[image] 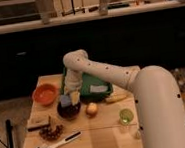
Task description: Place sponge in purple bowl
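Observation:
The sponge (pixel 65 100), a small blue-grey block, hangs at the tip of my gripper (pixel 69 98), right above the back rim of the purple bowl (pixel 69 111). The bowl is very dark and round and sits on the wooden table (pixel 107 132) just right of the orange bowl (pixel 44 93). My arm reaches down from the right over the green tray (pixel 87 81). The gripper is letting go of the sponge. It hides the bowl's back edge.
A pale whitish-blue rectangle (pixel 99 89) lies in the green tray. A round orange fruit (pixel 92 109), a yellow item (pixel 116 98) and a green cup (pixel 125 116) are to the right. A tan slab (pixel 37 121), a dark cluster (pixel 51 131) and a brush (pixel 56 144) are at the front left.

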